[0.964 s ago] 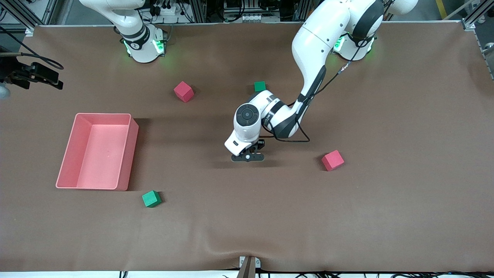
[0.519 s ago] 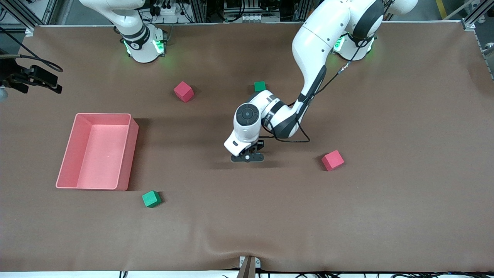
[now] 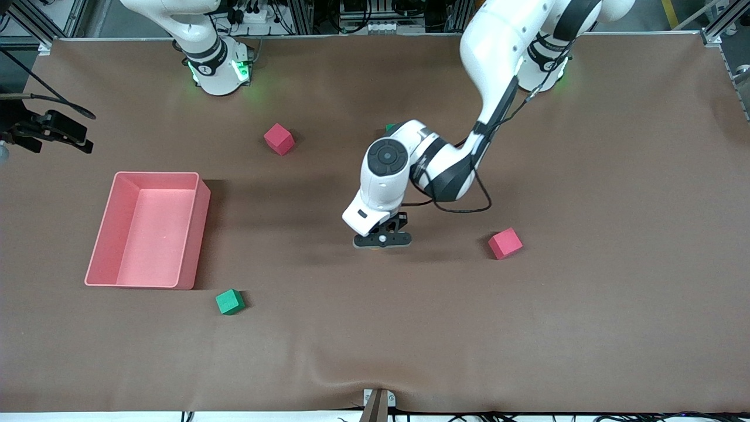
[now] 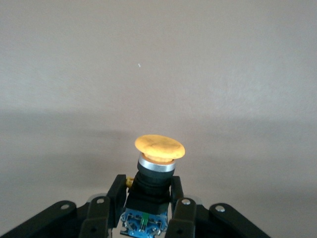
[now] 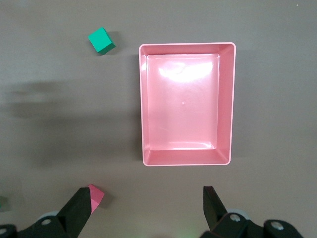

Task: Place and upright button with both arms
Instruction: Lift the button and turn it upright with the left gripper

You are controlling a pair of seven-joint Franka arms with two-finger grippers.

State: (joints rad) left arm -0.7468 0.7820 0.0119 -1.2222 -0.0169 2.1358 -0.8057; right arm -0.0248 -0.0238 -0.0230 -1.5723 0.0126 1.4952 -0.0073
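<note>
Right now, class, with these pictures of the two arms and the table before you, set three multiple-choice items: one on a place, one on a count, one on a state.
1. Where is the left gripper?
A. Over mid-table
B. Over the tray
C. At its base

2. How many green cubes show in the front view?
A. One
B. Two
C. Four

3. What state is the right gripper in?
A. Shut on a cube
B. Open
C. Shut on the button

Key: 1 A, the left gripper holds the button over bare mat. 2 B, one green cube, another mostly hidden by the arm. 3 B, the right gripper spreads empty above the pink tray.
</note>
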